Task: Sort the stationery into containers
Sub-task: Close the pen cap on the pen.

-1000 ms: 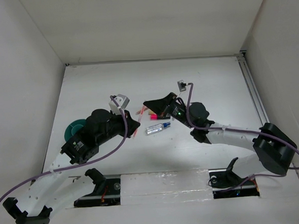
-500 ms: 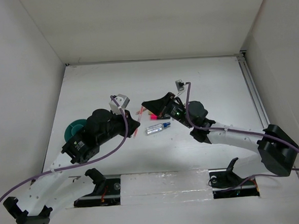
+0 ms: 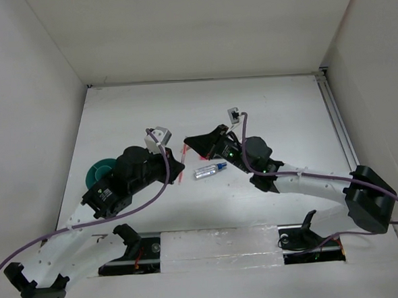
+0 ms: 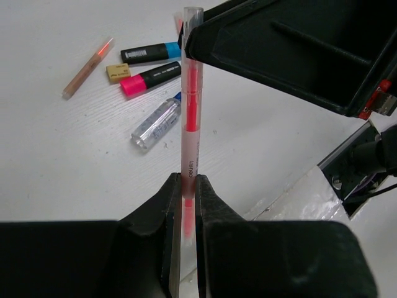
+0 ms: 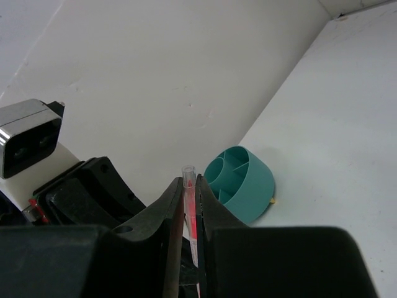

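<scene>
a: what's the thing being handled?
b: a clear pen with a red core (image 4: 191,105), a slim see-through barrel with small print low on it. it's off the white table (image 4: 62,155), held in the air between the two arms near the table's middle.

a: who has it?
b: both. the left gripper (image 4: 188,181) is pinched on the lower part of the barrel, fingers pressed to either side. the right gripper (image 5: 190,186) is closed tight on the other end, with the pen's open tip poking out past its fingers.

a: what's lying around?
b: on the table under the pen are an orange pencil (image 4: 87,60), a black marker with a blue end (image 4: 151,53), a beige eraser (image 4: 118,72) just beside a black marker with a pink end (image 4: 152,77), and a clear blue-capped bottle (image 4: 155,119) nearest the grippers. the teal cup (image 5: 254,186) stands well apart by the left wall, upright, with dividers inside.

a: anything in the way?
b: from above, the two gripper bodies cover most of the markers; only the held pen and the blue-capped bottle show plainly there.

a: and the arms?
b: both reach inward from the near edge, wrists angled toward each other, fingertips almost meeting over the loose stationery.
</scene>
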Robot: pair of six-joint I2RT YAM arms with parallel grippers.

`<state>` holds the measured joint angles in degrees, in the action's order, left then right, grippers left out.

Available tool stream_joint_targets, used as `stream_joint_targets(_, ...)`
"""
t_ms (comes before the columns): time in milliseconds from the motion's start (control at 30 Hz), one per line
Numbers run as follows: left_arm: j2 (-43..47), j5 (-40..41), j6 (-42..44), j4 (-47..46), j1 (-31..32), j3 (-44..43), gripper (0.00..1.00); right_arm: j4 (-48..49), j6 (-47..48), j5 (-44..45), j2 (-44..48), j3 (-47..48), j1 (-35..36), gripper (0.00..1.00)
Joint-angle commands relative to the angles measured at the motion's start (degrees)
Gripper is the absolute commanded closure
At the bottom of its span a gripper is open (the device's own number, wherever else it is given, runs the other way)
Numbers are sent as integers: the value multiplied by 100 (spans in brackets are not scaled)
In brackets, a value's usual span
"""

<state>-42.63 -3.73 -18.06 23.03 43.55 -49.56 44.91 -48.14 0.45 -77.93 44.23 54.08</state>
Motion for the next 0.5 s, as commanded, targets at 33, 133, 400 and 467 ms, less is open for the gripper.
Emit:
stream_joint_targets(33,159,557,-66,-932,-48,-124,100,-588,217,-546,-91,33,357,100)
stream_joint_targets(133,159,557,-66,-932,-48,-124,100,-737,296,-546,-91,33,357,100)
stream_joint_targets(400,264,557,-66,-932,-48,-124,100,-808,419,-598,-196,33,463,100)
stream_joint_targets(467,264,557,-66,-932,-48,-124,100,-869,490,-599,-196,86,524,100)
